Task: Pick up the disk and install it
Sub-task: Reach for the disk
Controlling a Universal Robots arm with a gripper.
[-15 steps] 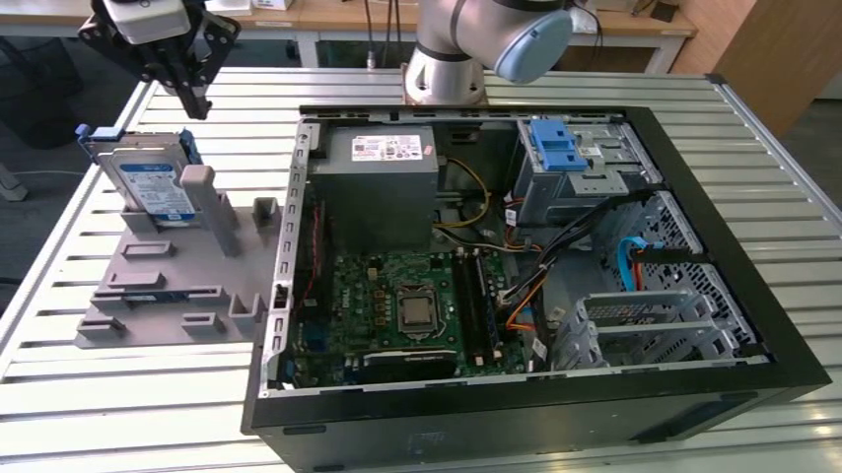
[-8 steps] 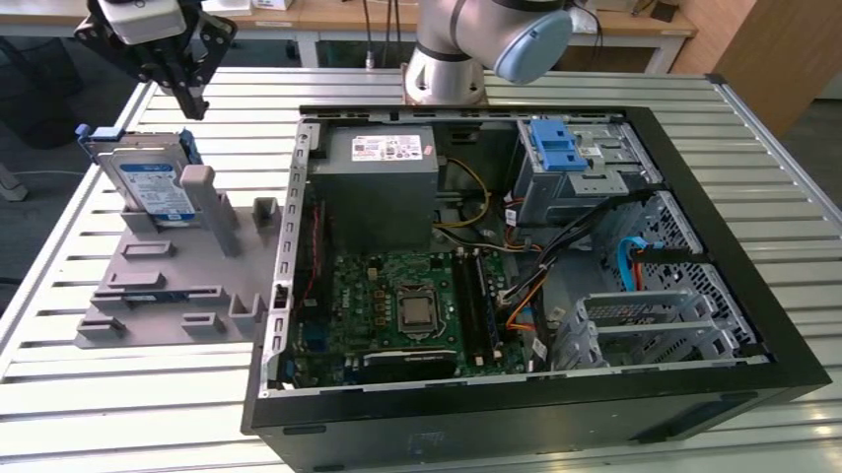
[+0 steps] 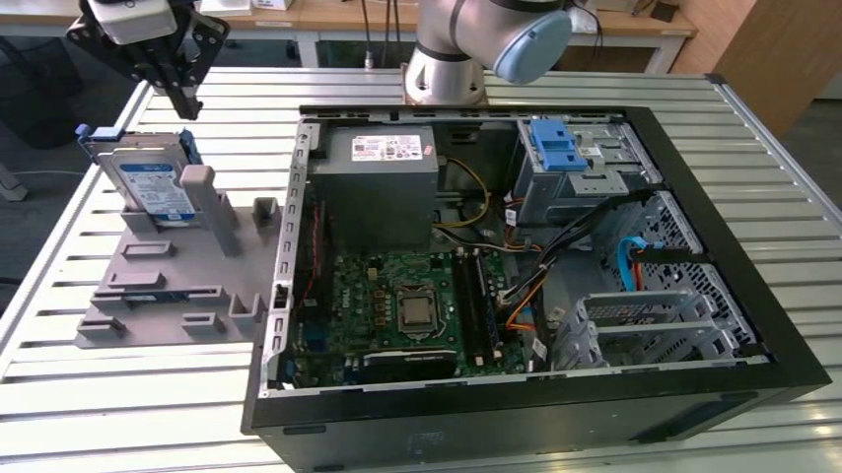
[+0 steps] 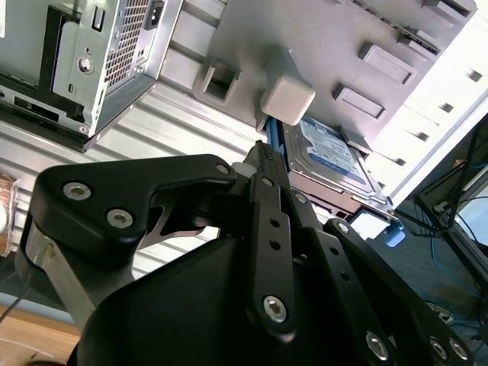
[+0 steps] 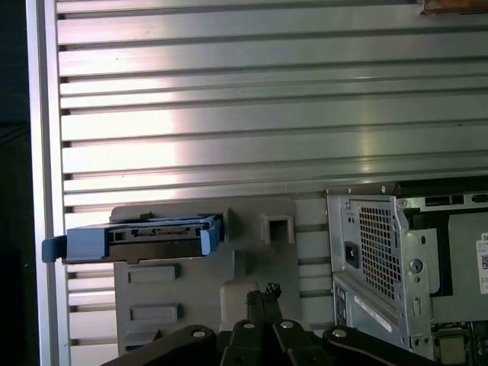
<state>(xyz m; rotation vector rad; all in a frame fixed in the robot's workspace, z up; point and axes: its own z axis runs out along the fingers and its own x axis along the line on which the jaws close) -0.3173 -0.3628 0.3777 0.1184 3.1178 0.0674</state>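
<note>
Gripper point(image 3: 184, 106), fingers pressed together on nothing, hangs just above the grey stand point(image 3: 158, 286), over the disk point(image 3: 149, 187). The disk sits on edge in that stand, held upright in its slot, probably to leave its upper edge free for a grasp from above. Beside the stand is the open computer case point(image 3: 296, 197). Its near wall and power-supply box point(image 3: 382, 187) come between the stand and the drive cage point(image 3: 579, 158).
</note>
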